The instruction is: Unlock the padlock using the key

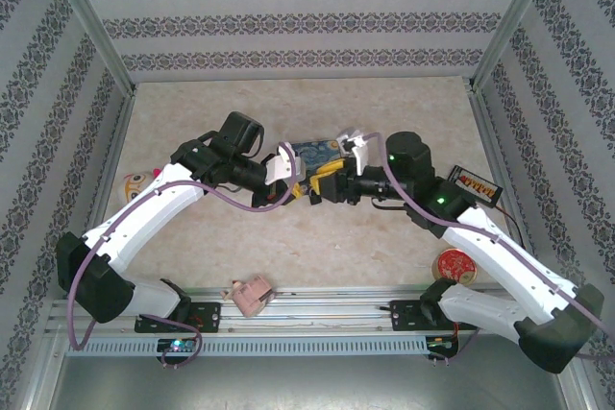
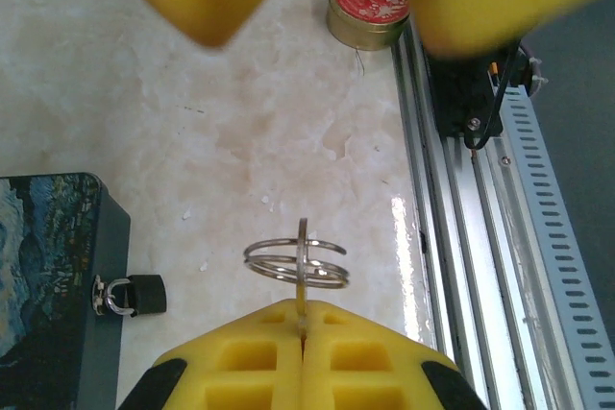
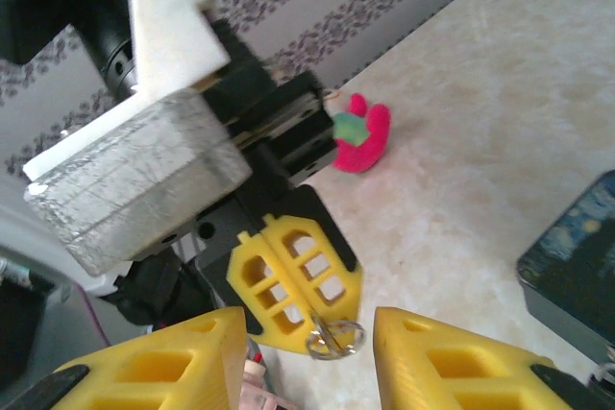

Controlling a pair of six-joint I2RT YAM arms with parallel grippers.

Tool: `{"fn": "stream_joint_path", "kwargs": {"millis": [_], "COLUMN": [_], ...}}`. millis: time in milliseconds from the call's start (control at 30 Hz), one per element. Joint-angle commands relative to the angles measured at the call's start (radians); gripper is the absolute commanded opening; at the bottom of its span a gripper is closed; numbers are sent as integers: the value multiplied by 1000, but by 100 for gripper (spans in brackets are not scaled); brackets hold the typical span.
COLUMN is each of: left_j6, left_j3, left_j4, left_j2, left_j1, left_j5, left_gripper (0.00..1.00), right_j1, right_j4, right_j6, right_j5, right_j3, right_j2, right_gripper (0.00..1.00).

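The left pincer (image 2: 303, 325) was clamped on the key (image 2: 302, 237), the right pincer (image 3: 309, 325) agape opposite, while the tiny, light, rigid padlock (image 2: 146, 293) hung on the tin (image 2: 48, 276) near the left pincer, likely to swivel unless gripped by its dark body.

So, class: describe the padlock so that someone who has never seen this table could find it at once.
Find the blue painted tin on the pale table. The padlock sits against its dark side, hooked there by a silvery shackle. It is tiny and near-black, unlike the round red-lidded tin.
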Motion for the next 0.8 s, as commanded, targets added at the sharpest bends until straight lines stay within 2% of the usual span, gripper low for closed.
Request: {"fn": "stream_joint_path", "kwargs": {"millis": [0,200,767], "left_j6": [49,51,40], "left_j3": [24,19,10], "left_j4": [-62,-46,-19], "left_j2": [-13,-32,-38], "left_j1": [-11,-12,-12], "left_j5": [21,42,45], "left_gripper": [0,0,0], "right_j1": [22,41,27], "right_j4": [5,-7,-31], "right_j6": [-78,-89,-100], "right_j5": [-35,-64,-83], "right_j3": [43,48,34], "right_j2": [28,62,86], "right_gripper": [40,39,26]}}
